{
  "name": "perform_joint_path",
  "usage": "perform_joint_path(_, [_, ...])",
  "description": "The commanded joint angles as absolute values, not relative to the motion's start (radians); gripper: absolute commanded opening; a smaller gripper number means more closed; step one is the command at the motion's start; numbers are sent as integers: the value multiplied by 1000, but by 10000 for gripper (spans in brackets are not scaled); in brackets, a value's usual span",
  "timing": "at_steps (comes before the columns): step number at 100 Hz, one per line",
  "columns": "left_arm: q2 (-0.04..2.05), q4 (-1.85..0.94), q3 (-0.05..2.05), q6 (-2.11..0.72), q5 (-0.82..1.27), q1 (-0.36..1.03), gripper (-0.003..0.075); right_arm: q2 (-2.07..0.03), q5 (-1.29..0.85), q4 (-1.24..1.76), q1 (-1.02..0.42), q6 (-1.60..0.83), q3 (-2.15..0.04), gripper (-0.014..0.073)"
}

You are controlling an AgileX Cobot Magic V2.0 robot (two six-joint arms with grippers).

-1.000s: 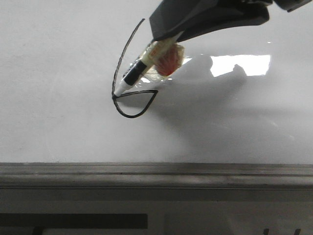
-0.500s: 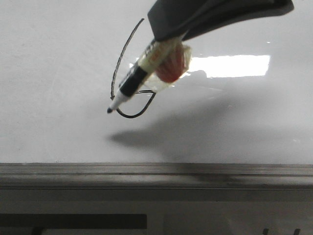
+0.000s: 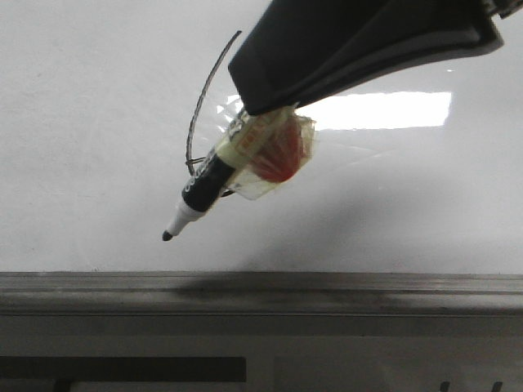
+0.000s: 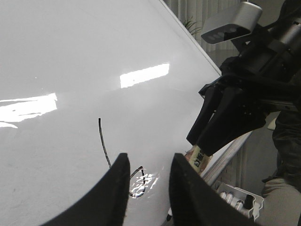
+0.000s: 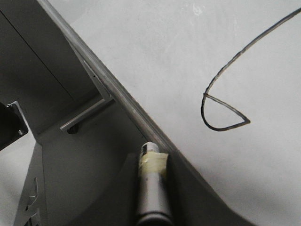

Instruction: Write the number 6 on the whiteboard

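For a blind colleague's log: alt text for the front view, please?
The right tool holds a taped marker with its tip lifted off the whiteboard, in front of a finished hand-drawn number 6. A grey ledge runs below.

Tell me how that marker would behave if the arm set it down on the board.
The marker looks round-barrelled, so it would probably roll, though the tape wad on it might stop that. It seems slim and light. The whiteboard is glossy, so it would likely slide easily when nudged.

A hand-drawn number 6 (image 5: pixel 225 96) marks the whiteboard (image 3: pixel 90 131).
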State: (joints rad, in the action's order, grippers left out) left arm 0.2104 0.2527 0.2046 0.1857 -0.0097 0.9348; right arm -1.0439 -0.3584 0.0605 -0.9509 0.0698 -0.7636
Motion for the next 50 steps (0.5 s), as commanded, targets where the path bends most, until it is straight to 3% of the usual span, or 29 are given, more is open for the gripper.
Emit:
perform_joint_path(1, [227,245,231,192,-46,939,176,-1027,-295,54,-951,61,-793,-55])
perform_joint_path(21, [372,265,231,185,0,939,194,-1027,-295,54,-951,61,-793,-55])
perform_joint_path(40, [611,355,233,185,-246,939,353,-1027,-295,62,-951,61,-793,-55])
perform_joint_path(50, [742,361,250,185,-323,939,370,-1027,-308,62,-951,61,-793,-55])
